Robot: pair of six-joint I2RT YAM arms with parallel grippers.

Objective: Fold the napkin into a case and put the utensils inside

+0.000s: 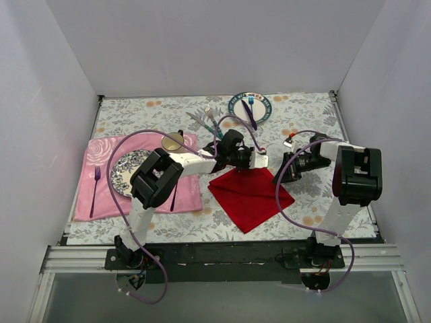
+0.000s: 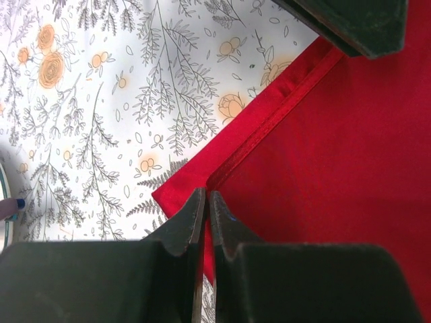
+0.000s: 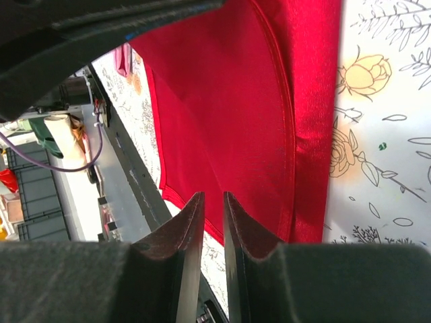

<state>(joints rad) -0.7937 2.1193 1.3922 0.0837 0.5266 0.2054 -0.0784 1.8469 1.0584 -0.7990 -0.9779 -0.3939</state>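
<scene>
While the teal-handled utensils (image 1: 210,121) lie far back on the flowered desk (image 1: 135,111), the overhead view shows both arms at the far edges of the red napkin (image 1: 250,195), which is spread mid-desk. From the left wrist, the left jaws are pressed together on its hem (image 2: 269,128), apparently pinching it. From the right wrist, the right jaws stand narrowly parted over the cloth (image 3: 222,101), gripping nothing. The first fold seems in hand. Next, the right jaws must catch an edge.

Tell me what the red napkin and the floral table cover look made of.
The napkin looks like woven cloth, slight sheen; stitched hem and fine ribbed weave show in the wrist views. The table cover: smooth flat sheet with printed flowers; vinyl or cloth, cannot tell.
</scene>
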